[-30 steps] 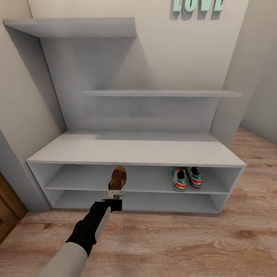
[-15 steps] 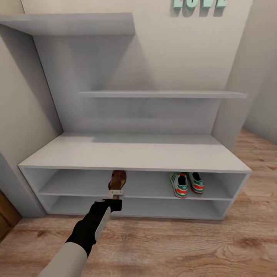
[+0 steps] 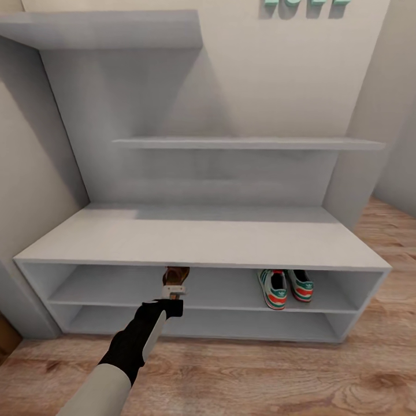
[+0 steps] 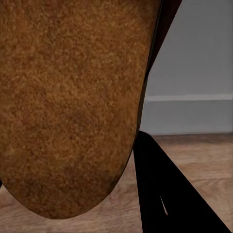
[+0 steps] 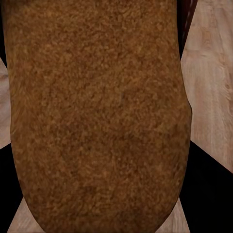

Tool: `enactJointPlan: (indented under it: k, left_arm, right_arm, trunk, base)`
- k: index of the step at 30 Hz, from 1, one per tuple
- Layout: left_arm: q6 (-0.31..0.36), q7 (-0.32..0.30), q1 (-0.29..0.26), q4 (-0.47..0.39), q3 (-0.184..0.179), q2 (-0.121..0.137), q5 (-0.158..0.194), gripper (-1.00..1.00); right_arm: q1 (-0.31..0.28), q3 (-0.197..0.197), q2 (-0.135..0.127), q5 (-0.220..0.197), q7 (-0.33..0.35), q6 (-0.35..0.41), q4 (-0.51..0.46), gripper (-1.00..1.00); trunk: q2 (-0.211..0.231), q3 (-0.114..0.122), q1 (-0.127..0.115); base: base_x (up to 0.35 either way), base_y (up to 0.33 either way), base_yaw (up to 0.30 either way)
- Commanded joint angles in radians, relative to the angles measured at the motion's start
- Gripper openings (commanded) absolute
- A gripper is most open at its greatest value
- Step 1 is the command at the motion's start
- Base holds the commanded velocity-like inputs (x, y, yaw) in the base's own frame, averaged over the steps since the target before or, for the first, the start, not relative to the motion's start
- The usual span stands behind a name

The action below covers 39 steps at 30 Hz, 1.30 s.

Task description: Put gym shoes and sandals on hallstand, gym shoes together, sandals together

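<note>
Here the left claw [image 3: 173,294] grips a sandal [image 3: 175,275] at the hallstand [image 3: 202,240].

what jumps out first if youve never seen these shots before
The wide pale hallstand fills the head view, with the two gym shoes side by side at the right of its upper open shelf. Left of them, the left gripper holds a brown sandal at that shelf's front edge. Each wrist view shows a tan sole close up.

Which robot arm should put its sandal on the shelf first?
Probably the left. Its left gripper already holds a sandal at the hallstand's upper open shelf, left of the gym shoes.
</note>
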Motion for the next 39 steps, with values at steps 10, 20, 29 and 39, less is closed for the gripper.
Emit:
enactJointPlan:
  k: [10,20,29,39]
  left_arm:
    - [0.005,0.006,-0.001,-0.001,-0.003,0.000,0.006,-1.00]
    - [0.005,0.006,0.000,-0.001,-0.003,0.001,0.006,-1.00]
    - [0.004,0.005,0.000,0.000,-0.003,0.001,0.006,-1.00]
    - [0.004,0.005,-0.001,0.000,-0.003,0.000,0.006,-1.00]
  right_arm:
    - [-0.001,0.001,0.000,-0.010,-0.007,0.003,-0.001,-1.00]
    - [-0.001,0.001,0.000,-0.010,-0.007,0.003,-0.001,-1.00]
    - [-0.001,0.001,0.000,-0.010,-0.007,0.003,-0.001,-1.00]
    - [-0.001,0.001,0.000,-0.010,-0.007,0.003,-0.001,-1.00]
  trunk:
    - [0.000,-0.001,0.000]
    - [0.000,-0.001,0.000]
    - [0.000,-0.001,0.000]
    - [0.000,-0.001,0.000]
  base:
    - [0.167,0.000,0.000]
    - [0.165,-0.015,0.000]
    - [0.024,-0.003,0.000]
    - [0.000,-0.049,0.000]
